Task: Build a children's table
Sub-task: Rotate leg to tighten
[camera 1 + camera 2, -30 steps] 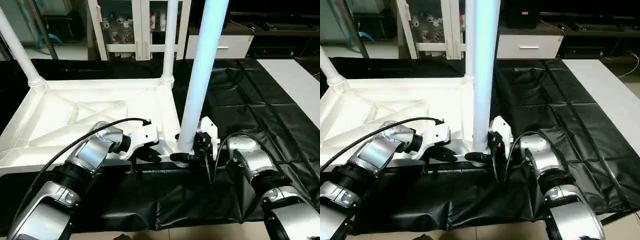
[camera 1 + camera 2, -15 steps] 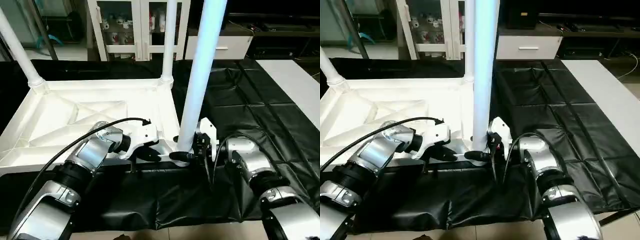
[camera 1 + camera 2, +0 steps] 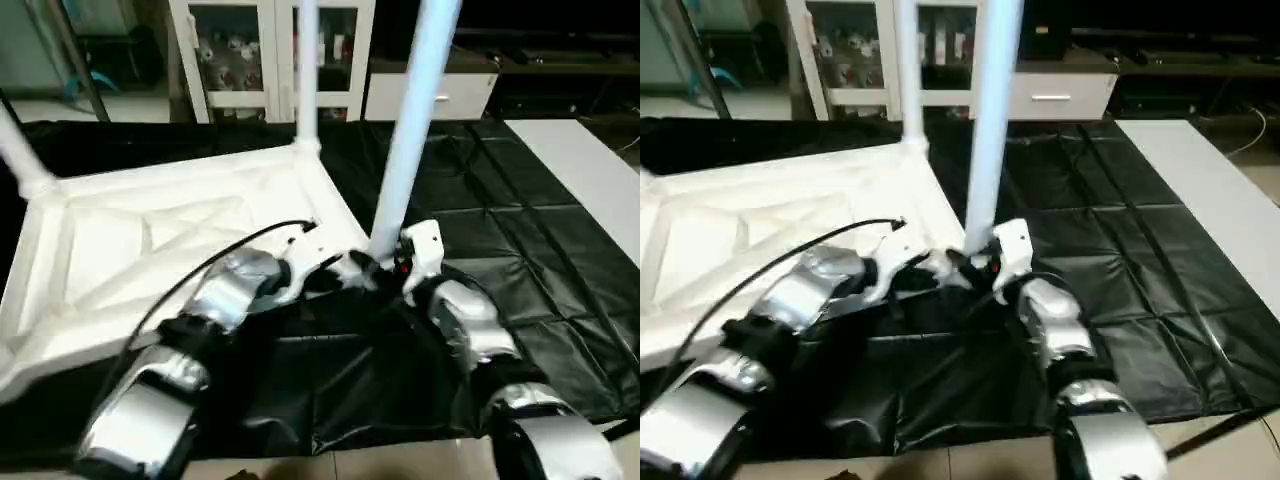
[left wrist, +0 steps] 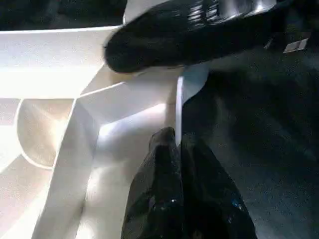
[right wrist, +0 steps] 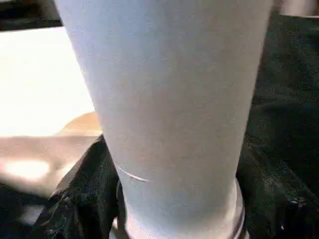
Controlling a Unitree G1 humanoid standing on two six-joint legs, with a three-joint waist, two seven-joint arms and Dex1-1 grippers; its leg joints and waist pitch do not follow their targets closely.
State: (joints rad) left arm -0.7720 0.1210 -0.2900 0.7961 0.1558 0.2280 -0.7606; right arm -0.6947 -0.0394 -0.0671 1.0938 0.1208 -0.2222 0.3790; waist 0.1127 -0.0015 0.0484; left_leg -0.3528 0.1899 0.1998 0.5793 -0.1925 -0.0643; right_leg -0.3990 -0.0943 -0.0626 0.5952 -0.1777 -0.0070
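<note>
- The children's table's white plastic square top (image 3: 170, 240) lies upside down, X-ribbed underside up, on the black-draped table (image 3: 520, 230), over its left half and reaching its near edge.
- Two white tapered tube legs stand in the far corner sockets: one at the far right corner (image 3: 306, 70), one at the far left (image 3: 18, 150).
- A third white tube leg (image 3: 408, 130) stands upright at the top's near right corner, its foot at the socket there.
- The right gripper (image 3: 372, 268) is around this leg's base, fingers spread to the tube's width on either side.
- The left gripper (image 4: 174, 149) is closed, pinching the thin rim wall of the top just beside that corner.
- Step in hand, as I judge it: turning the top on the table with both grippers, the third leg already in place. Next the top wants turning further, to bring the empty corner within reach; the fourth socket is not yet filled.
- The right wrist view shows the tube between dark fingers (image 5: 75, 199); the head views show the legs already standing.
- The left wrist view shows the pinch on the rim, which the head views blur.
</note>
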